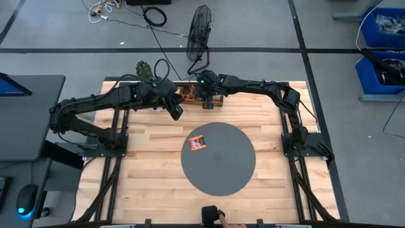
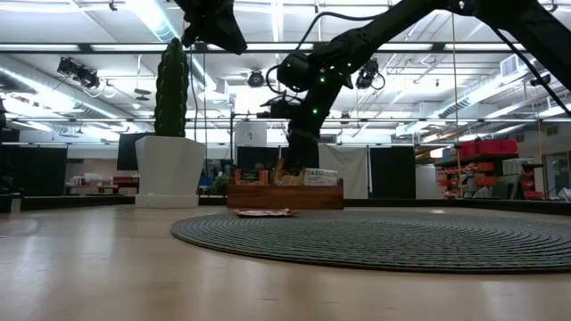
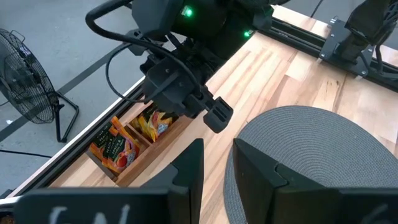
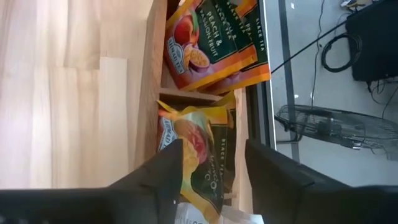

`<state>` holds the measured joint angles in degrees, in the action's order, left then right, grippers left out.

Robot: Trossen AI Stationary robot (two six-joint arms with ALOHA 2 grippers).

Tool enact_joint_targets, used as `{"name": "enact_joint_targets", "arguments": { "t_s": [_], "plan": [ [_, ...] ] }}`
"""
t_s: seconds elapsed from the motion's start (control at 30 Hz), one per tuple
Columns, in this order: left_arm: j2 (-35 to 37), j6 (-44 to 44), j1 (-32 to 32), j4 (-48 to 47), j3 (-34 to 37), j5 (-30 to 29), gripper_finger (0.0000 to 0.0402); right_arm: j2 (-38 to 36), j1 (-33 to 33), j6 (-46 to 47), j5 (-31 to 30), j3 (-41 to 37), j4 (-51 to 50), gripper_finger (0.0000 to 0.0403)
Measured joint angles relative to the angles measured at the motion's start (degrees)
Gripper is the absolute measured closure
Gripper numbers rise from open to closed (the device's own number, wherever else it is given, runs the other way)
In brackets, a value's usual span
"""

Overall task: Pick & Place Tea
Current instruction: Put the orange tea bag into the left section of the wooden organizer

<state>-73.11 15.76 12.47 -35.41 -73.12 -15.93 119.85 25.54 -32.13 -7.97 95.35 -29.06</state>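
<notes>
Tea sachets [image 1: 190, 94] sat in the wooden tray [image 1: 217, 101] at the table's far edge; one [image 1: 199, 143] lay on the ribbed grey disc [image 1: 218, 158]. Left wrist view: the left gripper [image 3: 216, 163] hovered, fingers parted and empty. Right wrist view: the right gripper [image 4: 212, 163] stood open over a glossy yellow sachet [image 4: 199, 162]; closing on it appeared next.

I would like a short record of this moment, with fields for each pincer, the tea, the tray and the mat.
right pincer: open, above the wooden tray, one yellow tea sachet below its fingers
left pincer: above the table beside the tray, holding nothing
tea on mat: one sachet lies flat on the grey round mat
tea in tray: more sachets stand in its compartments
tray place: far edge of the table
</notes>
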Motion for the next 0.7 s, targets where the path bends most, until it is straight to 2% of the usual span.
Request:
{"name": "enact_joint_targets", "arguments": {
  "t_s": [0.2,0.4,0.6,0.7],
  "plan": [
    [0.0,0.1,0.0,0.0,0.0,0.0,0.0314,-0.8,0.0,0.9,-0.2,0.0,0.1,0.0211],
    [0.0,0.1,-0.2,-1.2,0.0,0.4,0.0314,-7.6,0.0,8.3,2.0,0.0,-6.4,0.0217],
    [-1.0,-0.1,-0.4,-2.7,0.0,9.8,0.0314,-15.7,0.0,15.6,10.4,0.0,-15.2,0.0238],
    [-2.9,-1.8,-1.2,-2.8,0.0,13.7,0.0314,-19.2,-0.1,17.2,13.0,-1.6,-16.2,0.0250]
  ]
}}
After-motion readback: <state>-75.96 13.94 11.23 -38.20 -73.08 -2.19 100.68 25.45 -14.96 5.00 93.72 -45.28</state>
